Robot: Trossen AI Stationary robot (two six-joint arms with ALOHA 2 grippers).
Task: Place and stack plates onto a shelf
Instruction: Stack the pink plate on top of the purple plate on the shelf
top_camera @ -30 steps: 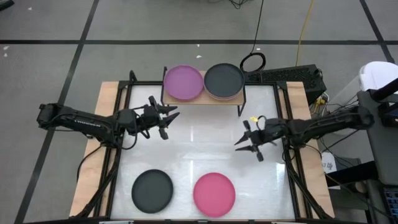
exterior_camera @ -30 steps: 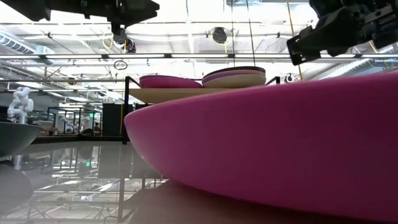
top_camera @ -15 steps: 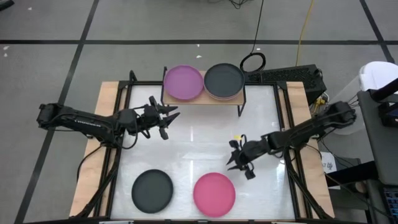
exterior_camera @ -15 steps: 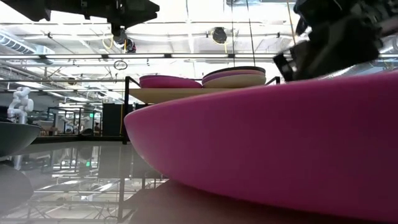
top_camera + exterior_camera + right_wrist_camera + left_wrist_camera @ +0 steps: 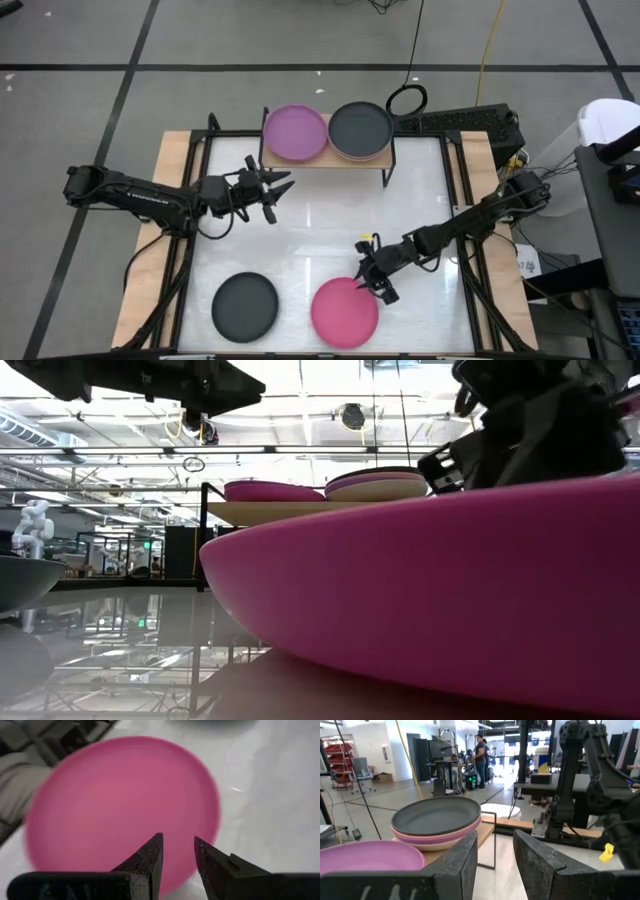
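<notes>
The shelf [image 5: 322, 162] stands at the table's far edge. It carries a purple plate [image 5: 295, 132] and, to its right, a stack topped by a dark grey plate [image 5: 360, 129], with purple and beige plates [image 5: 440, 838] under it. A black plate [image 5: 245, 305] and a hot pink plate [image 5: 345, 312] lie flat on the table near its front edge. My right gripper [image 5: 368, 281] is open and slants down just above the pink plate's far rim [image 5: 200, 785]. My left gripper [image 5: 277, 190] is open in front of the shelf's left half, pointing level, with nothing between its fingers.
The white tabletop [image 5: 320, 225] lies bare between the shelf and the two near plates. A cable loop [image 5: 406, 99] and dark equipment [image 5: 470, 122] lie behind the shelf. In the low view the pink plate [image 5: 450, 590] fills the foreground.
My right gripper has moved from the table's right middle toward the near edge and leftward, sinking and tipping downward, until it is over the pink plate's far rim. Its fingers have stayed apart. The plates have not moved.
</notes>
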